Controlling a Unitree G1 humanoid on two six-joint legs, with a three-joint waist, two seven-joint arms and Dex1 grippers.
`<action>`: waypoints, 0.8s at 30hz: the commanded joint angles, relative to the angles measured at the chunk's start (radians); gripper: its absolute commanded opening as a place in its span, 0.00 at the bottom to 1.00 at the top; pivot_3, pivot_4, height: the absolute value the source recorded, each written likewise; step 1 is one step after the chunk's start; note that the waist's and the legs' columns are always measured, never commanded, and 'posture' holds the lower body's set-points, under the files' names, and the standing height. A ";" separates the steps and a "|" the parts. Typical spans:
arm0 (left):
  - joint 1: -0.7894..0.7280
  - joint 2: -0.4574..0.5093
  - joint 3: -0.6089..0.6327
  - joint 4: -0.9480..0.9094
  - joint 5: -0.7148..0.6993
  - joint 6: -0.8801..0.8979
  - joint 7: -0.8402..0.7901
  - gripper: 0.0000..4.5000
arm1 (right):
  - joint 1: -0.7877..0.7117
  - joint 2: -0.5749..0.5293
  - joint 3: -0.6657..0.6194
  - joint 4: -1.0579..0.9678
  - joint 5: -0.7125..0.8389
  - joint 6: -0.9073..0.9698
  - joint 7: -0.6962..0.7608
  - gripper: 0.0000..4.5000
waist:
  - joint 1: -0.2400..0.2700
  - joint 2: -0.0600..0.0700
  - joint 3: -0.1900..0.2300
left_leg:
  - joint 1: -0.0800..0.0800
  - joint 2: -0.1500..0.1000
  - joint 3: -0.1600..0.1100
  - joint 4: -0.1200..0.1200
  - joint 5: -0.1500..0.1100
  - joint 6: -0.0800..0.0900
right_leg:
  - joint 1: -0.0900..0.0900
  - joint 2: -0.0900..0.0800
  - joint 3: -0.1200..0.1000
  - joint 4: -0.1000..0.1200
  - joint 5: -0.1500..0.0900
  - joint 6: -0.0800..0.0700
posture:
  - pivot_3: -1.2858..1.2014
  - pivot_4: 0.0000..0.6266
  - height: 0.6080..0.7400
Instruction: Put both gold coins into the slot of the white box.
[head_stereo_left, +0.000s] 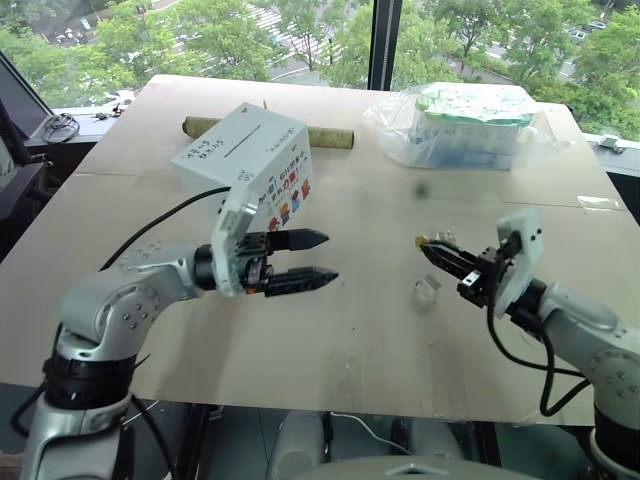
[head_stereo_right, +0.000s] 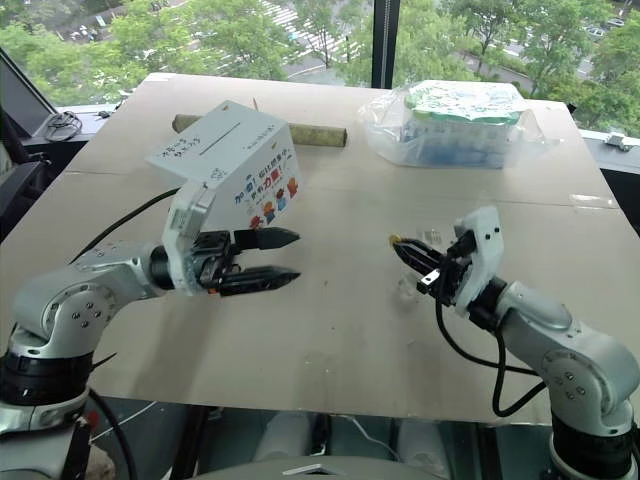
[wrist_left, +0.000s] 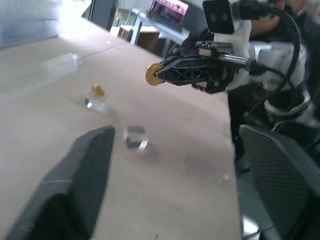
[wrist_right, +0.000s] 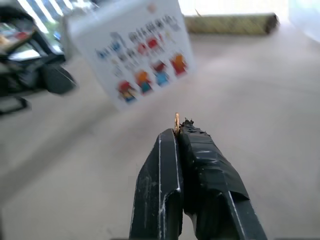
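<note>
Left wrist view reveals a second gold coin (wrist_left: 97, 90) on the table; right gripper (wrist_left: 159, 76) pinches one coin (wrist_left: 152, 75), left gripper (head_stereo_left: 318, 259) gapes

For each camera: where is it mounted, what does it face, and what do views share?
Left and right eye: on the head, looking down over the table, both arms, left gripper, white box.
Left wrist: along its fingers, facing the right gripper pinching a gold coin.
Right wrist: along its fingers, facing the box.
Shared: coin, box.
</note>
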 joint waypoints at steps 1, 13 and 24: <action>-0.065 -0.035 -0.004 0.001 -0.039 0.030 0.032 0.58 | -0.081 -0.053 0.012 -0.058 0.158 0.012 -0.015 0.00 | 0.000 0.000 0.000 | 0.000 0.000 0.000 0.000 0.000 0.000 | 0.000 0.000 0.000 0.000 0.000 0.000 | 0.52 0.24 1.00; -0.153 -0.096 -0.047 0.033 -0.040 0.048 -0.012 0.58 | -0.206 -0.187 0.099 -0.029 0.220 -0.018 -0.001 0.00 | 0.000 0.000 0.000 | 0.000 0.000 0.000 0.000 0.000 0.000 | 0.000 0.000 0.000 -0.001 0.000 0.000 | 0.52 0.24 1.00; -0.175 -0.101 -0.093 0.041 0.007 0.024 -0.083 0.58 | -0.211 -0.216 0.127 -0.035 0.239 -0.055 0.021 0.00 | 0.000 0.000 0.001 | 0.000 0.000 0.000 0.000 0.000 0.000 | 0.000 0.000 0.000 -0.001 0.000 0.000 | 0.52 0.24 1.00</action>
